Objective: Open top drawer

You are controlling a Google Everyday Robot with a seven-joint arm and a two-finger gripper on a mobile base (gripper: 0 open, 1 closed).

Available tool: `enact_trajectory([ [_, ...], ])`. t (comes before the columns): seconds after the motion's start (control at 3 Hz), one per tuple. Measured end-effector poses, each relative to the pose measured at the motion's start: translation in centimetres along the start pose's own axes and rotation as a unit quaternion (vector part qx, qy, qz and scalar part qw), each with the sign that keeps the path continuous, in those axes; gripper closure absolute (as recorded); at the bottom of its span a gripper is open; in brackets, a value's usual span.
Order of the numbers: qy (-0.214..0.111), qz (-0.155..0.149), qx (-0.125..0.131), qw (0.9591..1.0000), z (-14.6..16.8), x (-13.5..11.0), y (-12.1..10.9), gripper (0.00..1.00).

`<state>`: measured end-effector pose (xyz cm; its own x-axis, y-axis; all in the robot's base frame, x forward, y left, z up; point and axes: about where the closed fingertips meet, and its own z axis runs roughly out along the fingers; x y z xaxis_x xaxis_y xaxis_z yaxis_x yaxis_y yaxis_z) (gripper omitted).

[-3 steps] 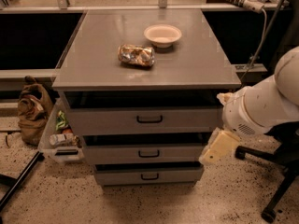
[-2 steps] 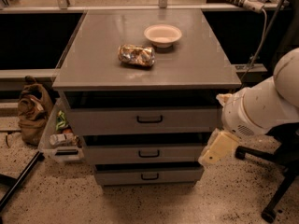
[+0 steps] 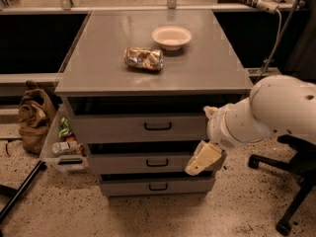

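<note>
The top drawer (image 3: 113,128) is the widest grey front of the cabinet, just under the tabletop, with a small black loop handle (image 3: 158,126) at its centre. A dark gap shows above its front. My gripper (image 3: 203,158) hangs on the white arm (image 3: 266,115) at the cabinet's right side. It is low, in front of the right end of the middle drawer (image 3: 128,163), below and to the right of the top drawer's handle, and touches nothing that I can see. The bottom drawer (image 3: 128,186) sits under it.
A white bowl (image 3: 171,36) and a crumpled snack bag (image 3: 143,59) lie on the cabinet top (image 3: 212,73). A brown bag (image 3: 35,117) and a clear bin (image 3: 61,149) stand on the floor at the left. An office chair base (image 3: 291,181) is at the right.
My arm and gripper have shifted left, from beside the cabinet's right edge to in front of the middle drawer's right end. The drawers have not moved.
</note>
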<state>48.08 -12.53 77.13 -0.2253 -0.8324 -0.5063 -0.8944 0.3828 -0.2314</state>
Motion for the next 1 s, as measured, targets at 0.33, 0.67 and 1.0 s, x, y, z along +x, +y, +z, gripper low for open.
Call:
enact_trajectory([
  [0.33,-0.001,-0.032,0.013,0.9994,3.2,-3.3,-0.4,0.0],
  [0.67,-0.007,-0.057,0.02,0.9981,6.0,-6.7,-1.3,0.0],
  [1.0,-0.013,-0.079,0.019,0.9966,7.8,-8.4,-1.6,0.0],
])
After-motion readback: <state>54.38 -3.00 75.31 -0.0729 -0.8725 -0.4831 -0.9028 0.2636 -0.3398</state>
